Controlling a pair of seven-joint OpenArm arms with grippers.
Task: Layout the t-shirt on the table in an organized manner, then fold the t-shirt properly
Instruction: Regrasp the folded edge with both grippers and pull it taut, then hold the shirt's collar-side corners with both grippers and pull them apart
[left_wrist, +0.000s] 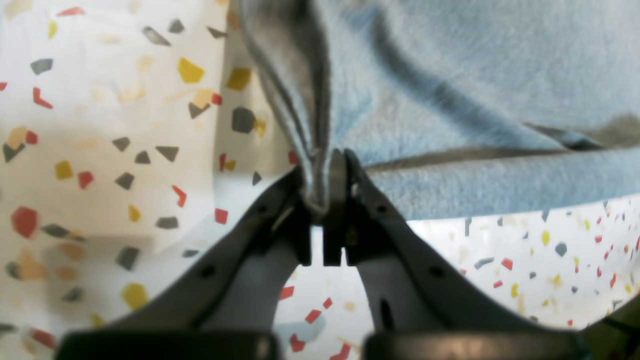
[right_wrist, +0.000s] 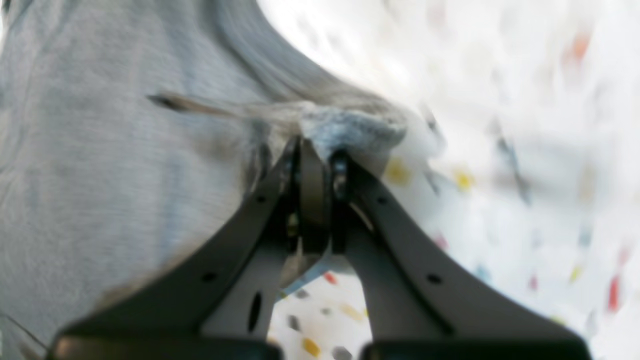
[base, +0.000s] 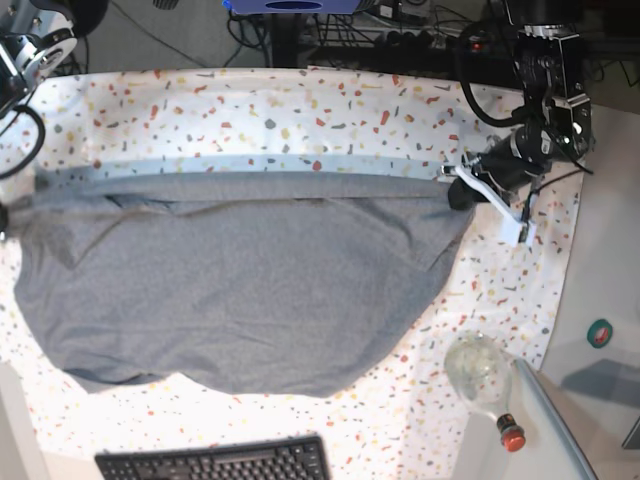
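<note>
The grey t-shirt (base: 240, 280) hangs stretched wide across the speckled table (base: 300, 110), its upper edge pulled into a straight line and its body sagging toward the front. My left gripper (left_wrist: 322, 180) is shut on a bunched edge of the t-shirt (left_wrist: 450, 100). In the base view it (base: 452, 188) holds the cloth's right end. My right gripper (right_wrist: 316, 150) is shut on a fold of the t-shirt (right_wrist: 100, 150) at the cloth's left end, which the base view cuts off at its left border. The right wrist view is blurred.
A black keyboard (base: 215, 462) lies on the pale surface at the front. A clear glass bottle with a red cap (base: 482, 378) lies at the front right corner. Cables and stands run along the back edge. The right arm's upper part (base: 15, 50) shows at top left.
</note>
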